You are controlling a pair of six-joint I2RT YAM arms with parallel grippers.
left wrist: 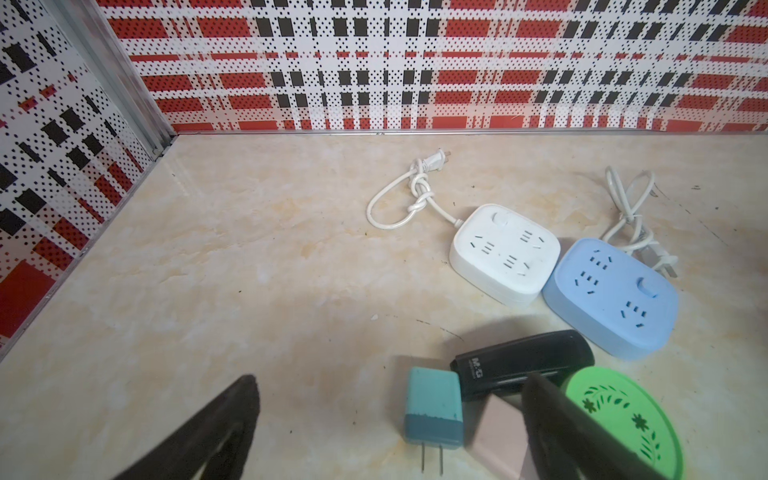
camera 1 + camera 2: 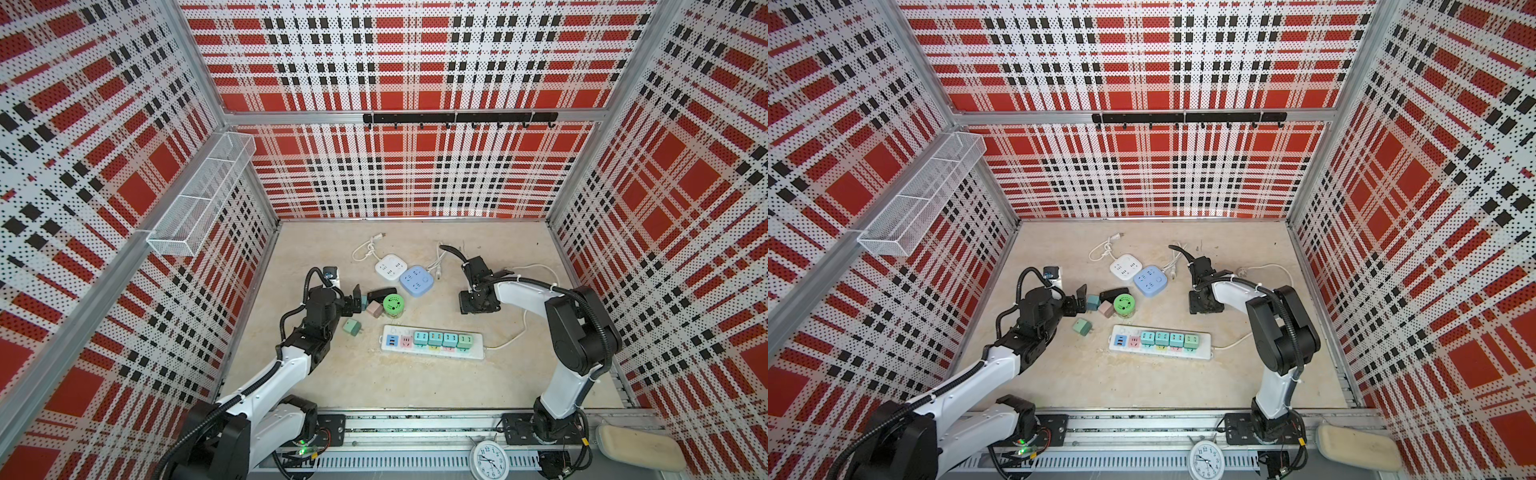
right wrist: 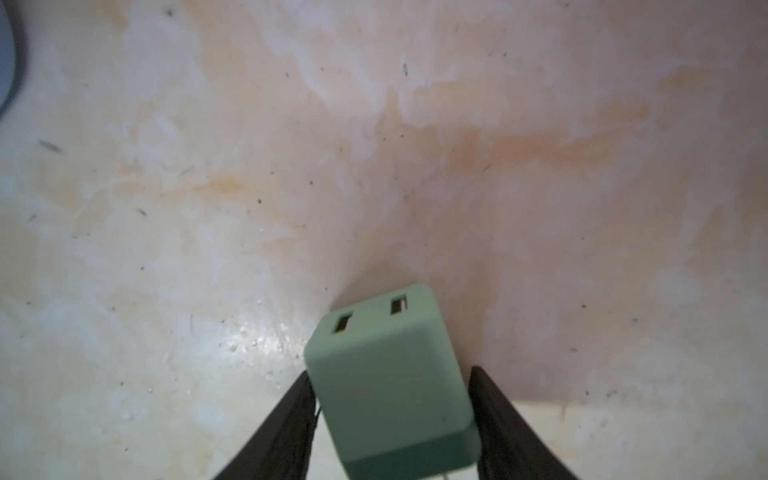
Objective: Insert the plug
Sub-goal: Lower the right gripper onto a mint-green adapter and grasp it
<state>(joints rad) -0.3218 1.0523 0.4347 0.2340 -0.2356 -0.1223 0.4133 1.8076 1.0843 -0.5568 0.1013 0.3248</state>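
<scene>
Plug (image 3: 386, 399), sage green, appears to rest on the tabletop (image 3: 374, 166) between the right gripper (image 3: 392, 372) jaws. Both fingers (image 3: 286, 428) sit close to its sides, but it isn't pinched. Slotted face points away from the wrist camera; a prong shows at the near end. In both top views that gripper is low over the tabletop, farther back than the right end of the power strip (image 2: 432, 341) and apart from it; the plug is hidden there. Strip already carries four plugs in a row. Other side: left gripper (image 2: 356, 300) jaws spread wide, holding nothing. Just ahead of them are a teal plug (image 1: 432, 407), a pink plug (image 1: 498, 436), a black stapler-like thing (image 1: 523, 363) and a green round lid (image 1: 623, 415).
</scene>
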